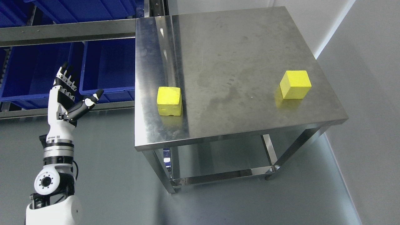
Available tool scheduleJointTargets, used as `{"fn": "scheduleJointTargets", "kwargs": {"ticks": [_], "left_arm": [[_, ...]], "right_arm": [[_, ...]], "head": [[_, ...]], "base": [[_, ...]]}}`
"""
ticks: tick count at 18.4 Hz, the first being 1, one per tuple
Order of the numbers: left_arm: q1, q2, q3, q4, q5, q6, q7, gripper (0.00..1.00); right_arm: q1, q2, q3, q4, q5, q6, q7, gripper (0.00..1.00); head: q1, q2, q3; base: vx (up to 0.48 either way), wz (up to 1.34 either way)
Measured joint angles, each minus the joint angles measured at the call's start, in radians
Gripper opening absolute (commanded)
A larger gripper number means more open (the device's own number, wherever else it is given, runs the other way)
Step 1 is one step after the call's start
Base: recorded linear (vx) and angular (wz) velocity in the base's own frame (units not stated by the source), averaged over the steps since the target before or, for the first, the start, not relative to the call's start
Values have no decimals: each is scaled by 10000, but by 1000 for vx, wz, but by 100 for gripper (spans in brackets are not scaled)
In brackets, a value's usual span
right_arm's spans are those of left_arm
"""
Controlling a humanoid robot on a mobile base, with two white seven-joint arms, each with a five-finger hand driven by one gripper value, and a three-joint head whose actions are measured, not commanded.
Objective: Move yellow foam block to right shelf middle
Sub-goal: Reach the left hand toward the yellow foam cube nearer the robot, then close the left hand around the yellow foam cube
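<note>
— What is closest to us?

— The robot's left arm is coming up from the bottom left corner. At the top of it the left hand [67,95] is standing up in the air, out past the left side of the metal table. Its fingers [64,78] are pointing straight up and its thumb is sticking out to the right. The hand is wide open. It is holding nothing and touching nothing.

— Where is the yellow block?

— There are two. The left yellow foam block [169,100] is sitting flat on the tabletop [237,62], near the front edge and over on the left side. It is looking almost like a cube, so I cannot pick a long side. Its front face is turning toward us. A shiny yellow patch is showing on the metal just under it.

— And the other one?

— The right yellow foam block [295,84] is sitting flat too, a bit farther back and close to the right edge. It is turning a little, so one corner is pointing toward us. The two blocks are well apart.

— What is behind the hand?

— Blue bins [106,67] are sitting on a grey rack [67,32] at the back left. An open frame of metal bars is showing under the tabletop.
</note>
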Motion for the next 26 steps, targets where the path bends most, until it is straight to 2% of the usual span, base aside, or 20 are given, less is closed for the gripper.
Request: {"fn": "scheduleJointTargets", "kwargs": {"ticks": [6, 8, 11, 14, 16, 20, 26], "left_arm": [[-10, 4, -5, 0, 0, 12, -1, 100], [-11, 111, -9, 1, 0, -396, -136, 100], [-99, 362, -87, 11, 0, -962, -1379, 100], [-337, 546, -426, 112, -21, -1106, -3232, 100], [-611, 648, -763, 253, -134, -1130, -3994, 100], [-1247, 788, -1474, 642, -627, -1169, -4641, 99], [-2149, 920, -2643, 1541, -1003, -622, -4952, 99]], "right_arm": [[0, 0, 0, 0, 0, 0, 0, 100], [0, 0, 0, 0, 0, 0, 0, 100], [0, 0, 0, 0, 0, 0, 0, 100], [0, 0, 0, 0, 0, 0, -1, 100], [0, 0, 0, 0, 0, 0, -1, 100], [0, 0, 0, 0, 0, 0, -1, 100], [0, 0, 0, 0, 0, -1, -1, 100]], "head": [[0, 0, 0], [0, 0, 0], [0, -1, 0], [0, -1, 0], [0, -1, 0], [0, -2, 0], [0, -2, 0]], "base": [[0, 0], [0, 0], [0, 8], [3, 11], [0, -6], [0, -3], [0, 0]]}}
